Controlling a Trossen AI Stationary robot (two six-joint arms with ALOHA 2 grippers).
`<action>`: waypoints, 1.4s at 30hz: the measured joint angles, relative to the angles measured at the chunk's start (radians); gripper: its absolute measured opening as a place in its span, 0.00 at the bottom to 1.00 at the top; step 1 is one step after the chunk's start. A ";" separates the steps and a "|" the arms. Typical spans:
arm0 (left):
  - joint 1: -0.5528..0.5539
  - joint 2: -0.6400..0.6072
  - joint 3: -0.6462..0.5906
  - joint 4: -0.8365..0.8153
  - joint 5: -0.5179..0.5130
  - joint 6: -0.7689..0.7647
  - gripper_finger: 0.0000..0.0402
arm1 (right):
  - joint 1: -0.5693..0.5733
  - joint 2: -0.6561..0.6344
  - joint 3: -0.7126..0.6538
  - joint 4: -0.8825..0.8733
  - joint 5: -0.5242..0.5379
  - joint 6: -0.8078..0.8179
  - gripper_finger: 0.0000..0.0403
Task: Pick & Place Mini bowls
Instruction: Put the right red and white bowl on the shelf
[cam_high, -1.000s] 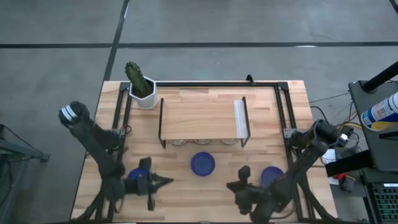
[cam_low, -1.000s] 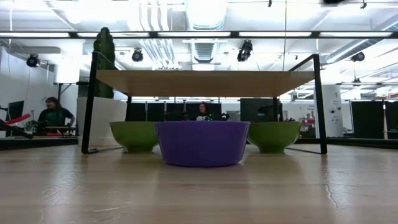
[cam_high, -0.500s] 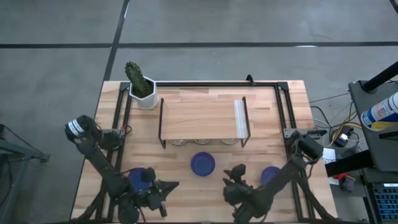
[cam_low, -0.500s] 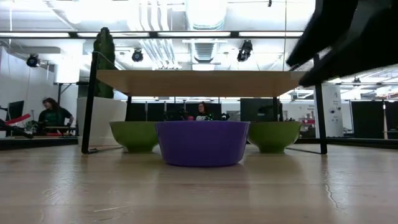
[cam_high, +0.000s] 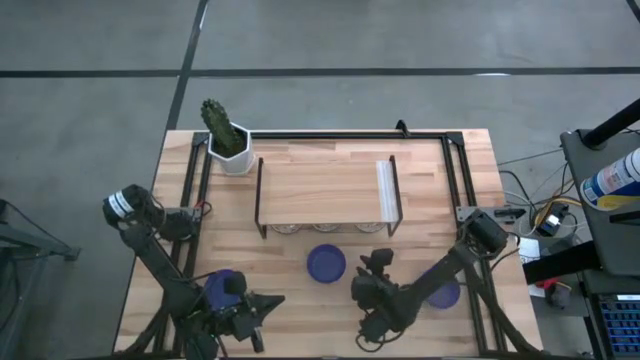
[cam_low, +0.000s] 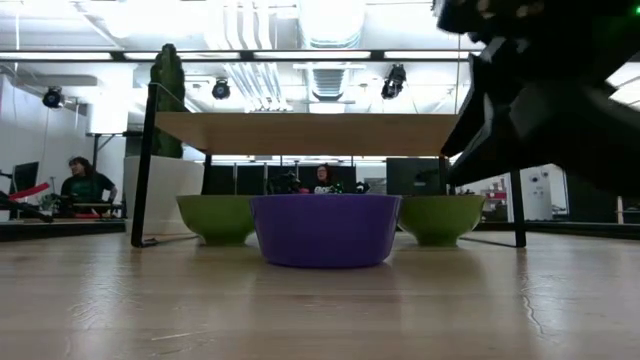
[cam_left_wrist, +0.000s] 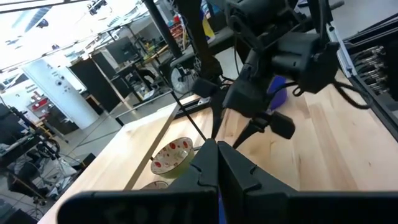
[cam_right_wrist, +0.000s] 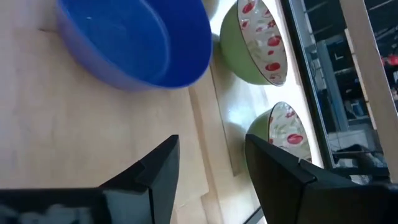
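1. We found the right gripper (cam_high: 372, 288) low over the table front, just right of the centre blue bowl (cam_high: 326, 263) and slightly nearer the front edge. Fingers stood apart, nothing between them (right wrist view).
2. In that wrist view the same blue bowl (cam_right_wrist: 134, 43) lay just ahead of the finger gap, offset to one side; approach line was not centred on it.
3. Bowl is round, so no long axis to align; we judged only the rim side nearest the gripper matters for a pinch.
4. Two patterned bowls (cam_right_wrist: 260, 43) sat beyond the blue one, under the shelf (cam_high: 324, 188), green outside, white w/ red speckle inside.
5. The left gripper (cam_high: 268, 303) sat at the front left, fingers together, holding nothing. A second blue bowl (cam_high: 218, 288) lay just behind it, partly under the arm.
6. A third blue bowl (cam_high: 441, 288) showed at front right, partly hidden by the right arm.
7. Judgement: right arm is nearer the centre bowl; left gripper well apart from it.
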 joint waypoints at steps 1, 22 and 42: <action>0.000 0.000 0.000 -0.002 0.000 0.000 0.00 | -0.003 0.004 0.000 -0.006 0.000 -0.013 0.44; -0.004 0.000 -0.002 -0.080 0.000 0.018 0.00 | -0.036 0.093 -0.001 -0.146 0.108 0.043 0.44; -0.009 -0.001 -0.002 -0.079 0.000 0.030 0.00 | -0.160 0.093 -0.019 -0.148 0.031 0.083 0.44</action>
